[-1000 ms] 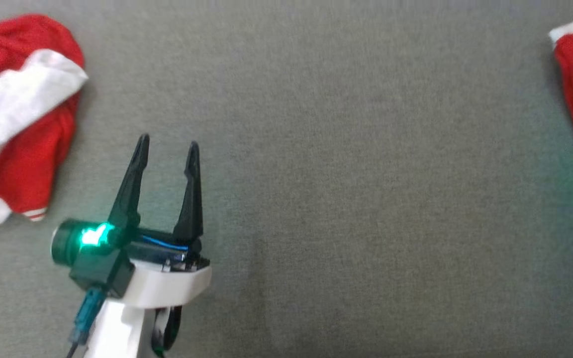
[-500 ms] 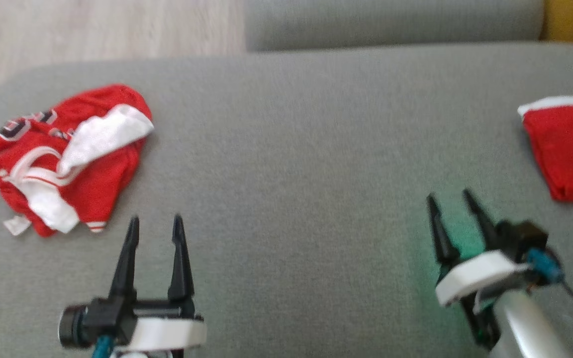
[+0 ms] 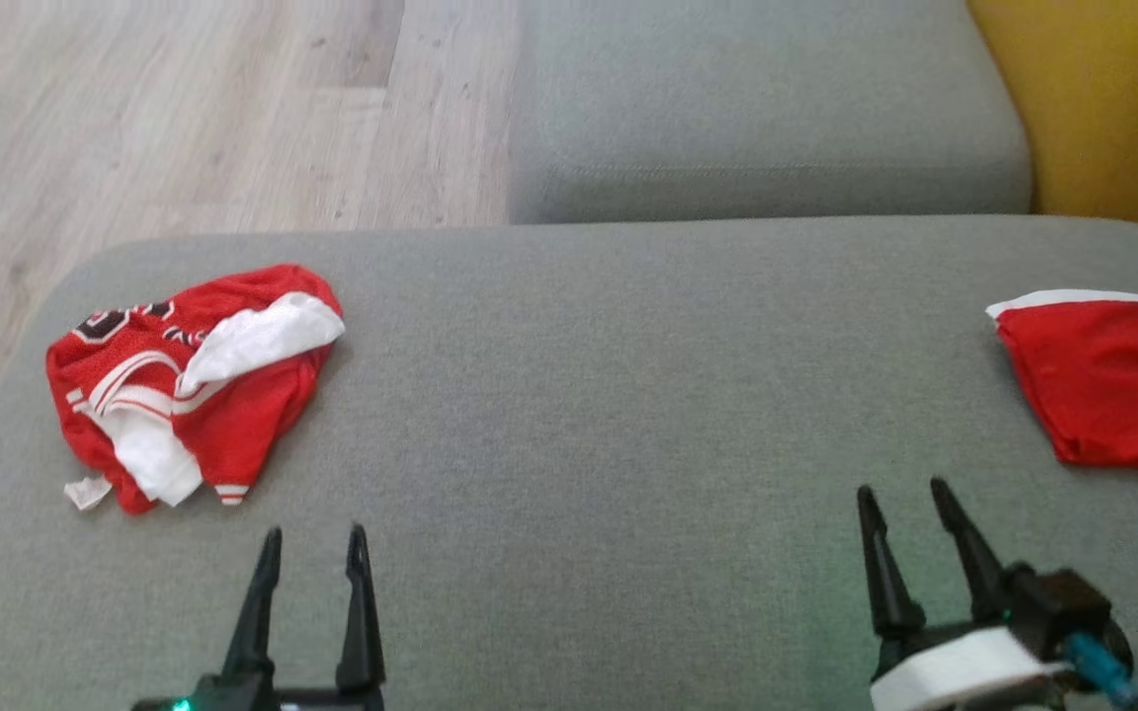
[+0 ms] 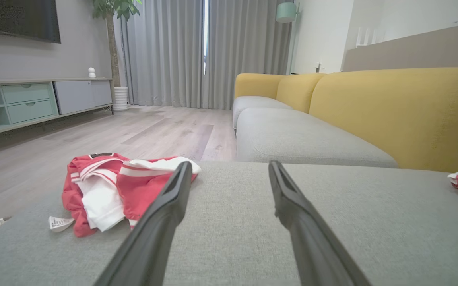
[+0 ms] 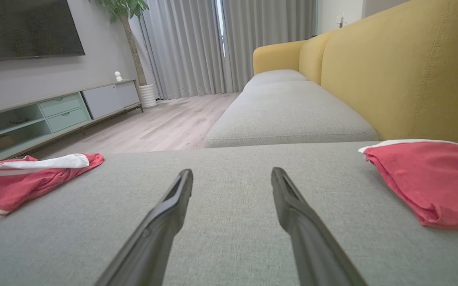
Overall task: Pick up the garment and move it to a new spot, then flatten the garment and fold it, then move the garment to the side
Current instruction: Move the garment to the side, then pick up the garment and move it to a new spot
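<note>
I see my left gripper (image 3: 315, 533) and right gripper (image 3: 902, 489) spread wide, empty, above the grey cushion (image 3: 628, 395); the garment (image 3: 189, 380) lies crumpled at its left end, wooden floor (image 3: 184, 118) beyond.

The grey cushion (image 3: 579, 444) carries 2 things: a crumpled garment (image 3: 196, 387) and a red cloth (image 3: 1102, 390).

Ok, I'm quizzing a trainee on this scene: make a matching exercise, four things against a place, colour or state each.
1 crumpled garment
2 flat red garment
3 left pincer
4 sofa backrest

a yellow
b right end of the grey cushion
c open, holding nothing
d left end of the cushion

Pairs: 1-d, 2-b, 3-c, 4-a
</note>
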